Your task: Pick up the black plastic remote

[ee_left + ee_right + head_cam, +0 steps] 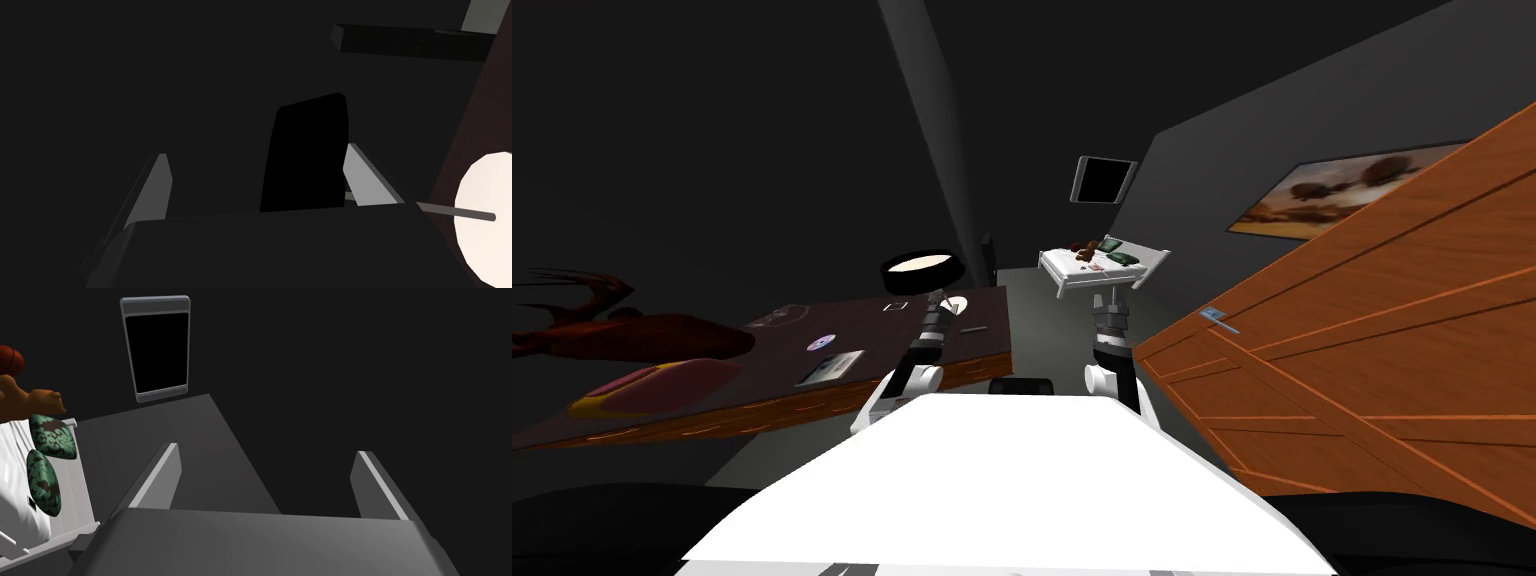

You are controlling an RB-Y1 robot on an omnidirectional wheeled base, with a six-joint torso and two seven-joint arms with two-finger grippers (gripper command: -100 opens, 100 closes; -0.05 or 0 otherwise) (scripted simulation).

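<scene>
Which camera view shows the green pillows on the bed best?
The right wrist view: both green pillows lie near, their pattern plain, on the white bed. The head view shows the pillows small and far off.

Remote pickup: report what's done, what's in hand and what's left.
Done: the left gripper is out over the dark table, by the lamp's white base. In hand: its fingers stand open, with the lamp's black shade beyond them; whether the thin dark bar on the table is the remote, I cannot tell. Left: closing and lifting. The right gripper is open.
</scene>
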